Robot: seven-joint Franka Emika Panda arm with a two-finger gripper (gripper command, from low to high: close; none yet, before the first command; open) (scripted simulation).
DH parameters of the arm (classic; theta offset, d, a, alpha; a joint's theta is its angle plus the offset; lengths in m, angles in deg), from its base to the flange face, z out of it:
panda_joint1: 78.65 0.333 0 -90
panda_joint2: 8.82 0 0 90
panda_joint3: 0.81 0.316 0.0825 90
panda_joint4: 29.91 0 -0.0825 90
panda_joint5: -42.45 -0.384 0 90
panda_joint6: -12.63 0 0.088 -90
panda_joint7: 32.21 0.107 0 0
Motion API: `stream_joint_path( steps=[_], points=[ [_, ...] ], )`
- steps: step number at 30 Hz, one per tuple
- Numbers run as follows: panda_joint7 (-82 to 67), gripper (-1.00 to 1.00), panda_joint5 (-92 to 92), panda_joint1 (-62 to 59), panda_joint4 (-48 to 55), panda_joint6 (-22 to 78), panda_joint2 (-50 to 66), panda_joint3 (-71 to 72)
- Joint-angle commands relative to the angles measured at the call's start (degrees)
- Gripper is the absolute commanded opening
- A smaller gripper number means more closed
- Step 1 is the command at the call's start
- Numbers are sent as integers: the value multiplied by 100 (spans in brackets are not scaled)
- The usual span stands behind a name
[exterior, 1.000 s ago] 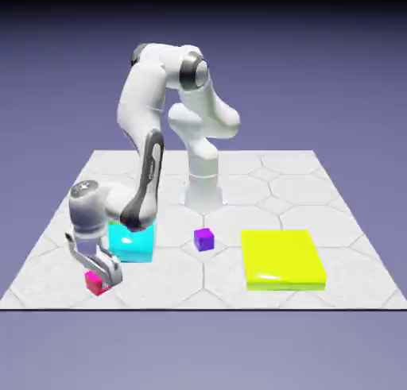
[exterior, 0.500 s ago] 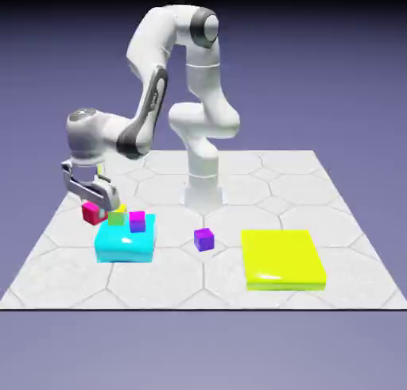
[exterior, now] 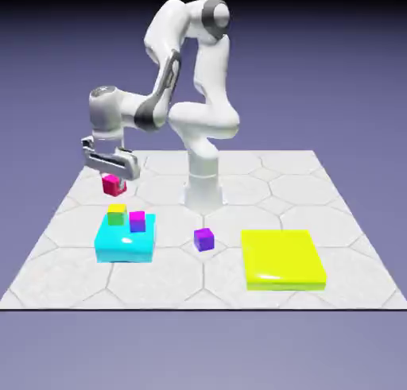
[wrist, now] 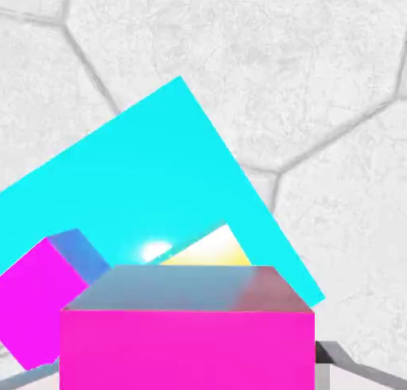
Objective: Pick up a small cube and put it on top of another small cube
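Note:
My gripper [exterior: 113,179] is shut on the small pink-red cube [exterior: 114,186] and holds it in the air, just above and behind the cyan block [exterior: 125,242]. On that block stand a small green-yellow cube [exterior: 117,214] and a magenta cube [exterior: 137,221]. In the hand view the held cube [wrist: 187,333] fills the bottom. Behind it I see the cyan block [wrist: 159,174], the magenta cube [wrist: 40,301] at the left, and a sliver of the yellowish cube top [wrist: 208,253]. One grey fingertip [wrist: 334,358] shows at the cube's right.
A violet cube [exterior: 204,239] lies on the table near the middle. A large flat yellow block [exterior: 282,258] sits at the exterior view's right. The robot's base [exterior: 203,191] stands behind the violet cube.
The gripper has lifted the pink-red cube off the table in front of the cyan block, carrying it up and back over the block.

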Motion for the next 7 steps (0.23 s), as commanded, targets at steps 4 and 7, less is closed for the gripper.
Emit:
stream_joint_path(
  steps=[4,7],
  points=[
    [-81,100,-90,39,-99,-468,376,-64],
    [59,100,68,-25,60,279,-225,38]
  ],
)
